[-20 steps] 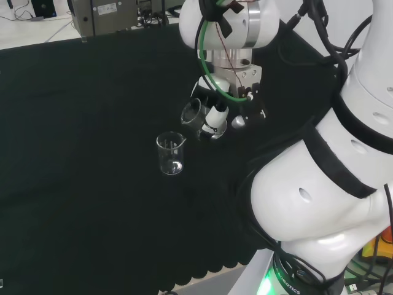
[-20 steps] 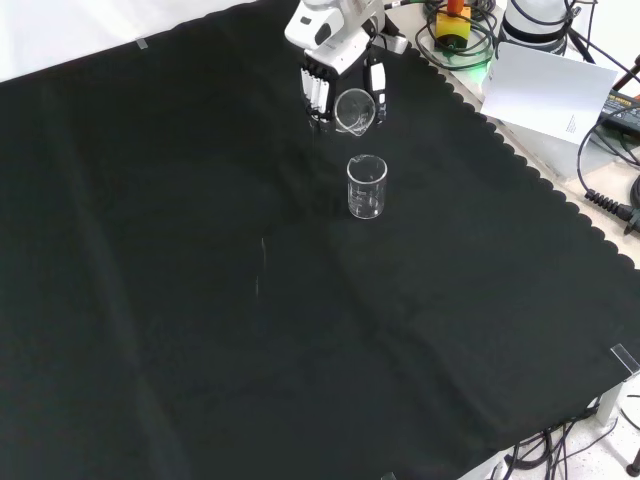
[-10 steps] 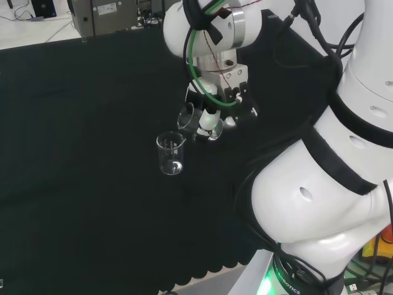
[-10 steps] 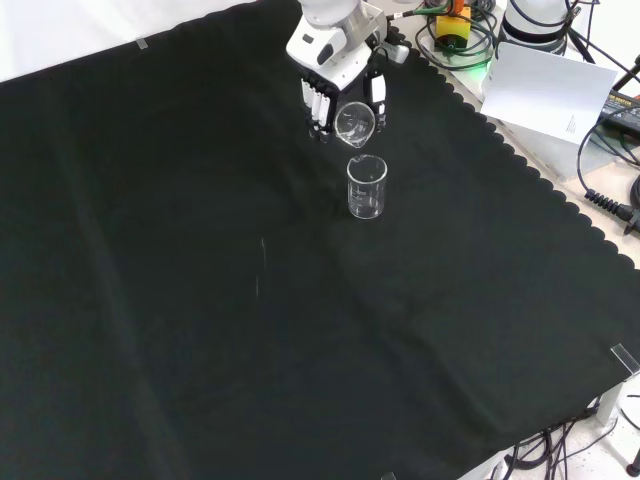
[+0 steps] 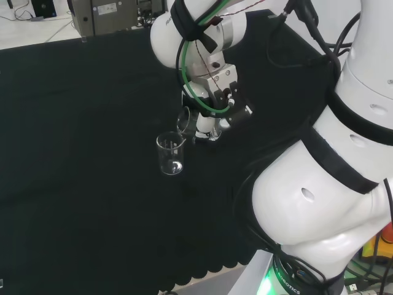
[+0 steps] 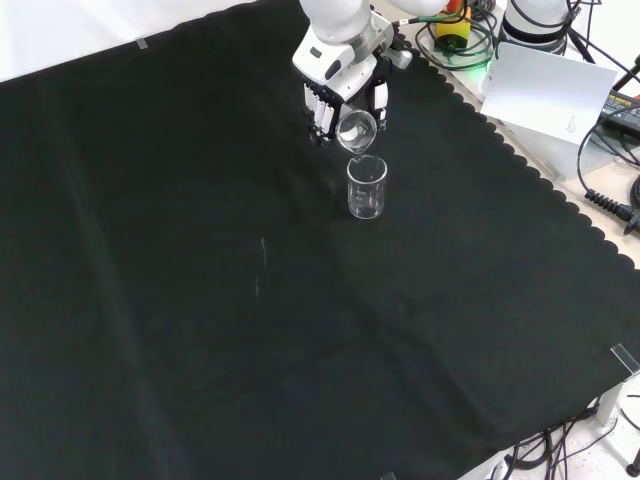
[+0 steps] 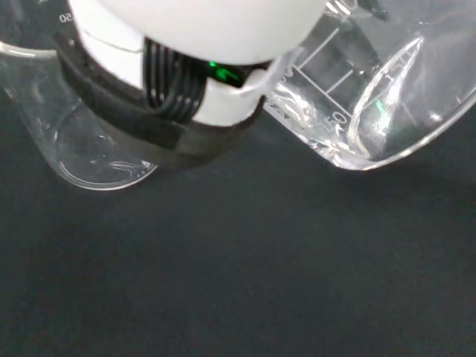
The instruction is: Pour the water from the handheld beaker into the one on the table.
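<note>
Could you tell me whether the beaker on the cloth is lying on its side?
No, the beaker stands upright on the cloth.

Clear glass beakers (image 6: 366,186), black cloth (image 6: 200,300) (plain), black-and-white hand (image 6: 345,95)

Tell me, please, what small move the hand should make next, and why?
Probably tip a little further. The hand holds the tilted beaker with its lip just above the upright beaker's rim, yet no stream is visible between them.

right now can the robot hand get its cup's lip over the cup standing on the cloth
Probably yes. The robot hand holds the tilted cup just above the standing cup's open rim, and only bare black cloth surrounds them.
</note>
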